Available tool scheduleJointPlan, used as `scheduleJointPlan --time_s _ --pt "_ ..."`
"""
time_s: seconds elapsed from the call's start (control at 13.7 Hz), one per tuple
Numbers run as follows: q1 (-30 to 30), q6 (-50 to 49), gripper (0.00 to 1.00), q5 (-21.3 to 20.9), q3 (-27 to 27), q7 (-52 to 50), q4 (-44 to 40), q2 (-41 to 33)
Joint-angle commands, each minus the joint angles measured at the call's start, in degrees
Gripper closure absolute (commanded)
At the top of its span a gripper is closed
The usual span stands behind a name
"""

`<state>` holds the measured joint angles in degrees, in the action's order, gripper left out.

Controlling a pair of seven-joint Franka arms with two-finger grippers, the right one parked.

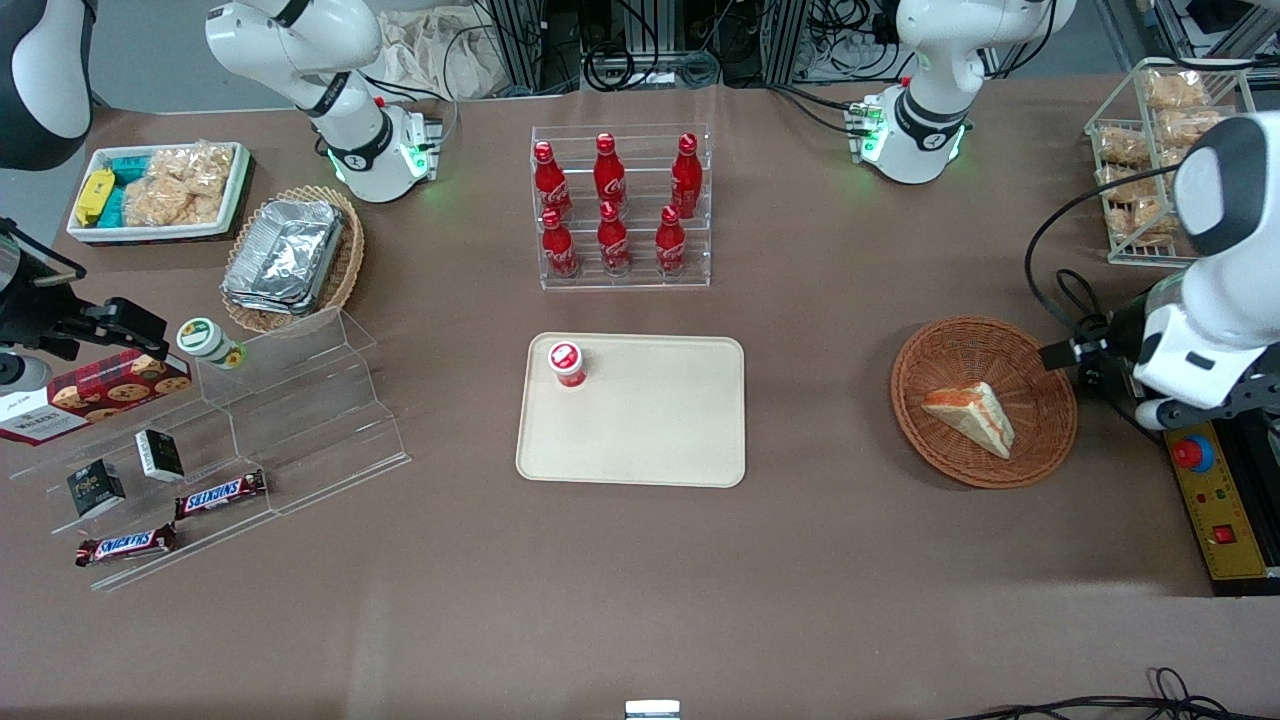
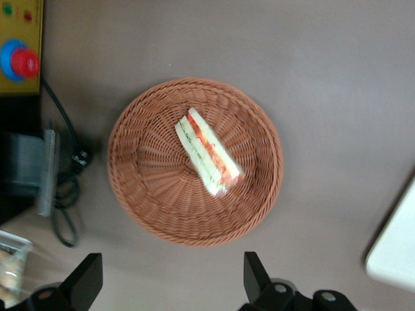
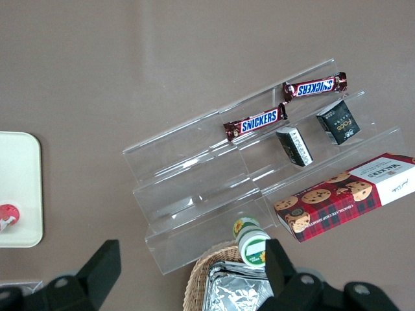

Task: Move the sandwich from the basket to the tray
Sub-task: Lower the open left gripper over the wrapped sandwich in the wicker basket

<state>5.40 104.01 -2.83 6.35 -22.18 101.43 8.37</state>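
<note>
The sandwich point(image 1: 972, 415) point(image 2: 209, 152), a white wedge with red and green layers, lies in the round reddish-brown basket point(image 1: 940, 450) point(image 2: 142, 194) toward the working arm's end of the table. My left gripper point(image 2: 174, 278) hovers high above the table just outside the basket's rim. It is open, with only bare table showing between the fingers. The beige tray point(image 1: 650, 430) point(image 2: 395, 253) lies flat at the table's middle, well apart from the basket.
A small red-lidded cup point(image 1: 566, 362) stands on one corner of the tray. A clear rack of red bottles point(image 1: 622, 210) is farther from the camera than the tray. A yellow control box with a red button point(image 1: 1215, 500) point(image 2: 19, 58) and cables point(image 1: 1060, 290) lie beside the basket.
</note>
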Motion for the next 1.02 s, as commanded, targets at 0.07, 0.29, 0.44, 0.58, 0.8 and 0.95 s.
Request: scheduleJointPlan --time_s 0.07,0.29,0.44,0.58,0.8,0.95 --pt "0.2 4.5 0.0 0.5 0.1 -13.9 2.8 4.0" --pt "0.2 8.7 0.0 0.5 0.1 -21.8 2.8 7.4" --pt "0.2 11.2 0.0 1.0 0.1 -22.8 3.0 9.5" --pt "0.2 12.6 0.0 3.4 0.1 -23.3 3.2 10.9" --pt "1.0 16.3 0.0 3.6 0.0 -23.6 6.0 11.3" --pt "1.0 19.4 0.0 3.6 0.0 -23.6 8.6 11.3"
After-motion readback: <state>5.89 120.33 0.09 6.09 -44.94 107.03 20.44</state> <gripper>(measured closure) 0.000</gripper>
